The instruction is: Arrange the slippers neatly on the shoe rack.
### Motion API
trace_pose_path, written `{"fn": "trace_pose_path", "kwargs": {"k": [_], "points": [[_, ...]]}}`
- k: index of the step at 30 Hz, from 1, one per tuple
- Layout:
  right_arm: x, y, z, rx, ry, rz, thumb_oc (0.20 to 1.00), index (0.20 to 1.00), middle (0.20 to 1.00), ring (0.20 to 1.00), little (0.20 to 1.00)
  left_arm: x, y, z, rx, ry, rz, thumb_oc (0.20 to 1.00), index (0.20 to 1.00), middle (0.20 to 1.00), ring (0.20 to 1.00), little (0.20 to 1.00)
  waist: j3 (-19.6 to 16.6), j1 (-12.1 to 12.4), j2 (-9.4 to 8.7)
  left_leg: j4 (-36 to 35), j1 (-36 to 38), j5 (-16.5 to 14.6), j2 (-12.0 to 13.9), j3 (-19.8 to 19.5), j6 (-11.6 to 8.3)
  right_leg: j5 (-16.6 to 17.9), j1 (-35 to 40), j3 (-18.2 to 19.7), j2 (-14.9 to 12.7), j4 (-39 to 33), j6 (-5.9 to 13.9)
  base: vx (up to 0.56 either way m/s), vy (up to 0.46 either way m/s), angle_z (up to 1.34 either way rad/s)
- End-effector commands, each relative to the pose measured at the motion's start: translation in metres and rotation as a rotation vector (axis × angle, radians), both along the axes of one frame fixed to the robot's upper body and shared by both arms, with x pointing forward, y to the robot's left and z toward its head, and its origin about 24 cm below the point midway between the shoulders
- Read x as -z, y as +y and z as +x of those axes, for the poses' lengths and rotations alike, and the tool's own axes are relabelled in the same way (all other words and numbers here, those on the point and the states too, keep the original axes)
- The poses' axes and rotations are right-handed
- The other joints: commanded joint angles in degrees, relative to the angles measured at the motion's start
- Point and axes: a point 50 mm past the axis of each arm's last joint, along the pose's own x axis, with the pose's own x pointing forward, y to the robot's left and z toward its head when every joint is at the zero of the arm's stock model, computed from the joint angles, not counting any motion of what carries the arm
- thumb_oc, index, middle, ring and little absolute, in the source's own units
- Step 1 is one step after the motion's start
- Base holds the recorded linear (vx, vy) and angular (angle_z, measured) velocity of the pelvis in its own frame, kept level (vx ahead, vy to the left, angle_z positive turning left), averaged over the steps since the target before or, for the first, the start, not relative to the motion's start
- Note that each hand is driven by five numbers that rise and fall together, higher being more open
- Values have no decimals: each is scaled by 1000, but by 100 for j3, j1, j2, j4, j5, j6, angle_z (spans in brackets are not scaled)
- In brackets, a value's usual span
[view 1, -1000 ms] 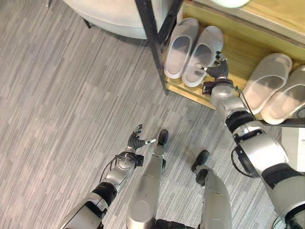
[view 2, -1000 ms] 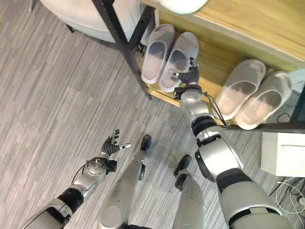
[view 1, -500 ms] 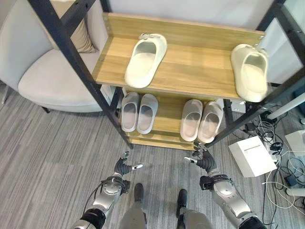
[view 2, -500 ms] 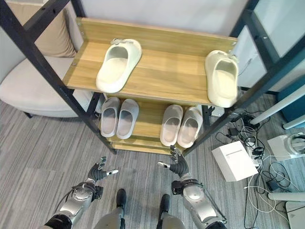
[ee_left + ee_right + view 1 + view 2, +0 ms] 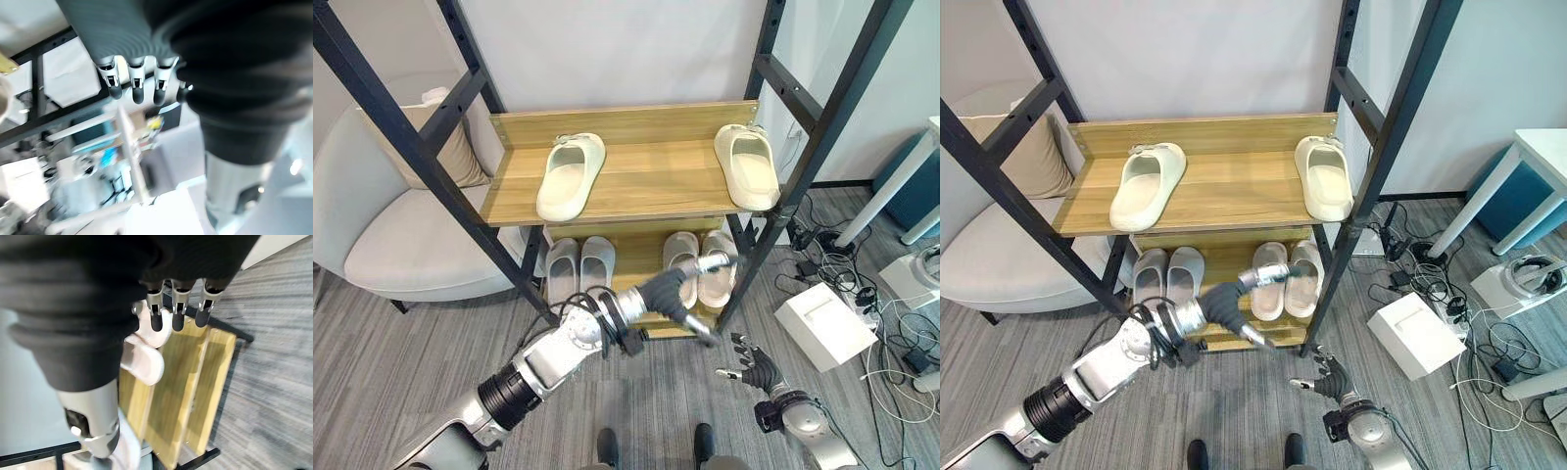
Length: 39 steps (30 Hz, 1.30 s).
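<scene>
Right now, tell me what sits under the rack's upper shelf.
Under the upper shelf, the lower shelf holds two pairs of grey slippers: one pair on the left and one on the right, the latter partly covered by the left hand.

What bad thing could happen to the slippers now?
The left hand hangs open in front of the lower shelf's right pair; a swing could knock that tidy pair crooked. On the top shelf, the right slipper lies near the front corner, so a bump might tip it off.
</scene>
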Motion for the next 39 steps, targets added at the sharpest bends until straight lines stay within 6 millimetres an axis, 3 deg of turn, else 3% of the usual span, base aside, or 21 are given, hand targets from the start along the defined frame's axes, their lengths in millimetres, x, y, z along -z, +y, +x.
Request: {"fn": "trace_pose_path", "kwargs": {"k": [1, 3, 6, 10, 11, 15, 18, 25, 32, 39], "points": [[-22, 13, 19, -22, -123, 73, 1000, 1000, 1000, 1000, 1000, -40, 21, 25, -171, -106, -215, 1000, 1000, 1000, 1000, 1000, 58, 77, -160, -33, 323, -340, -4, 172, -121, -186, 259, -233, -201, 2, 496, 53, -1, 1], [-20, 18, 14, -35, -114, 93, 1000, 1000, 1000, 1000, 1000, -62, 40, 36, -332, -228, -289, 1000, 1000, 1000, 1000, 1000, 18, 67, -175, -33, 371, -366, -2, 190, -127, -206, 300, -229, -205, 2, 502, 52, -1, 2], [-17, 24, 12, -51, -100, 112, 1000, 1000, 1000, 1000, 1000, -89, 64, 49, -629, -490, -259, 1000, 1000, 1000, 1000, 1000, 3, 45, -198, -33, 404, -388, 3, 211, -139, -211, 319, -212, -205, 2, 503, 12, -1, 0], [-15, 29, 12, -72, -97, 127, 1000, 1000, 1000, 1000, 1000, -118, 100, 69, -954, -801, -31, 1000, 1000, 1000, 1000, 1000, -17, -18, -214, -33, 437, -424, 7, 287, -137, -203, 312, -143, -201, 2, 530, 28, 9, -5], [-15, 29, 12, -84, -94, 131, 1000, 1000, 1000, 1000, 1000, -130, 120, 79, -1067, -874, 69, 1000, 1000, 1000, 1000, 1000, -22, -68, -205, -33, 448, -443, -2, 336, -123, -184, 299, -105, -204, 2, 545, 18, 24, -19], [-15, 31, 12, -103, -93, 144, 1000, 1000, 1000, 1000, 1000, -155, 155, 89, -1233, -1024, 332, 1000, 1000, 1000, 1000, 1000, 30, -128, -200, -33, 443, -461, -20, 384, -110, -135, 231, -27, -212, 2, 580, 8, 25, -12], [-17, 35, 14, -122, -99, 162, 1000, 1000, 1000, 1000, 1000, -160, 175, 97, -1308, -1011, 453, 1000, 1000, 1000, 1000, 1000, 75, -164, -214, -33, 415, -450, -17, 421, -103, -96, 149, 36, -208, 2, 602, -6, 19, -12], [-23, 39, 18, -138, -132, 184, 1000, 1000, 1000, 1000, 1000, -164, 200, 108, -1390, -1002, 705, 1000, 1000, 1000, 1000, 1000, 215, -246, -261, -33, 268, -405, -14, 491, -88, -5, -89, 164, -184, 2, 632, -11, 8, -6], [-29, 34, 22, -118, -171, 180, 1000, 1000, 1000, 1000, 1000, -155, 211, 116, -1412, -964, 869, 1000, 1000, 1000, 1000, 1000, 352, -305, -308, -33, 132, -374, -21, 531, -69, 46, -287, 240, -178, 2, 658, -3, 2, -7], [-35, 30, 25, -112, -200, 173, 1000, 1000, 1000, 1000, 1000, -161, 222, 120, -1449, -930, 955, 1000, 1000, 1000, 1000, 1000, 446, -387, -343, -33, 9, -352, -12, 603, -62, 104, -474, 312, -160, 2, 671, 2, 5, -5]]}}
